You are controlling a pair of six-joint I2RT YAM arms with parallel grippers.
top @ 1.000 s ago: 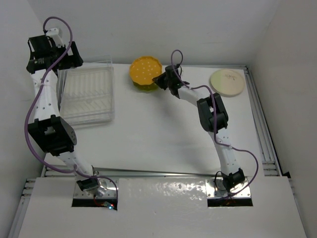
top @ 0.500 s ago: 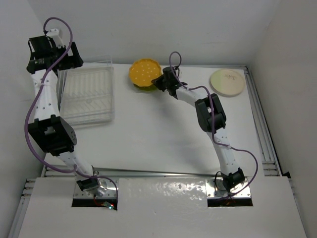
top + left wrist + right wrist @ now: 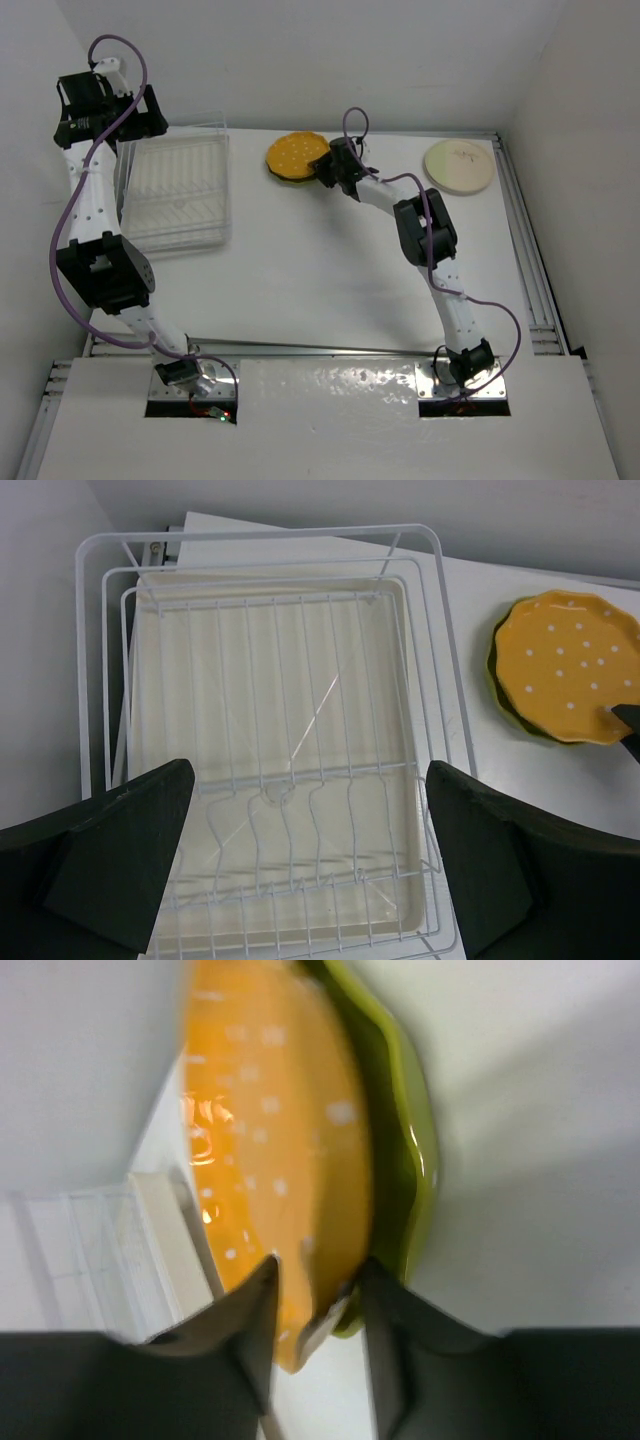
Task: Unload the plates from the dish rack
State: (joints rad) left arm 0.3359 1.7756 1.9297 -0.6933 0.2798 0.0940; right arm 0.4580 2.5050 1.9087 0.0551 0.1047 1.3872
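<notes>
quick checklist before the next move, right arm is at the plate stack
1. No plates in the dish rack: ok, the left wrist view shows bare slots.
2. The orange dotted plate seated on the lime green plate: ok, it lies flat on it.
3. The right end effector clear of the orange dotted plate: not ok, its fingers straddle the rim.
4. Right grip fully released: cannot tell.
5. The left end effector open and empty: ok, it hangs above the rack.
6. The cream plate out of the way: ok, it sits apart, right of the stack.
</notes>
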